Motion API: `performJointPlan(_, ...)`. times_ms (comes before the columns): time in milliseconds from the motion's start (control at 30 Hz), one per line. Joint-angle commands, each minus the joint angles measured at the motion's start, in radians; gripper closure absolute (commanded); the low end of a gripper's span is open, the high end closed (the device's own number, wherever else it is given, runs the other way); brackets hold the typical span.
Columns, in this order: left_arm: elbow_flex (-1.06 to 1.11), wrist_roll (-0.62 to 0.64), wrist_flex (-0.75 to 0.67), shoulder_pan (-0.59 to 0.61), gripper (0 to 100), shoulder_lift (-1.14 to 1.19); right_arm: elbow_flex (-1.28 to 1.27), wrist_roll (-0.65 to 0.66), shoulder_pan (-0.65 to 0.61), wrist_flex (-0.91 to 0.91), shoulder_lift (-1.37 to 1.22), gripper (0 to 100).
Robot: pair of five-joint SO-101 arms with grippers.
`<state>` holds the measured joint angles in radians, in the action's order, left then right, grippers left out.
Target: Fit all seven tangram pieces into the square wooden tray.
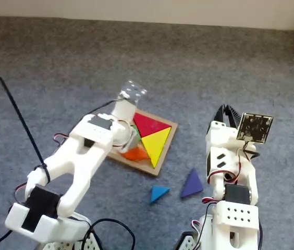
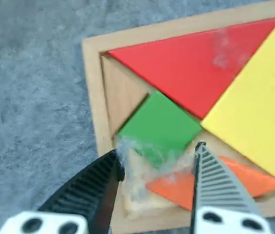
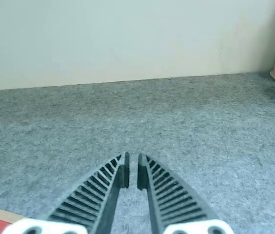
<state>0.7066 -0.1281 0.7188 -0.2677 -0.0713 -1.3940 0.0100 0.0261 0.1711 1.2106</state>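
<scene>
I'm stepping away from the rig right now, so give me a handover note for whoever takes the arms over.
Left pincer: open, empty, above the green square and orange piece in the tray.
Right pincer: shut, empty, over the carpet beside the tray.
Done: red triangle, yellow triangle, green square and orange piece lie in the tray.
Left: blue triangle and purple triangle, both on the carpet.

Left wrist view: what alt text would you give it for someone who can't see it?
The left arm's open end effector hangs over a square wooden tray on grey carpet, its tips flanking a green square piece. A large red triangle and a large yellow triangle sit fitted in the tray, and an orange piece lies beside the green one.
</scene>
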Motion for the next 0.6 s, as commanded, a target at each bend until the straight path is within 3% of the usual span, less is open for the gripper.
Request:
performJointPlan(0,-0.045,-0.015,0.021,-0.047,77,-0.007,0.018,0.000,-0.018,-0.024,0.024,95.0)
performJointPlan(567,-0.025,-0.058,0.055,-0.108,77,-0.008,0.018,0.000,-0.018,-0.024,0.024,95.0)
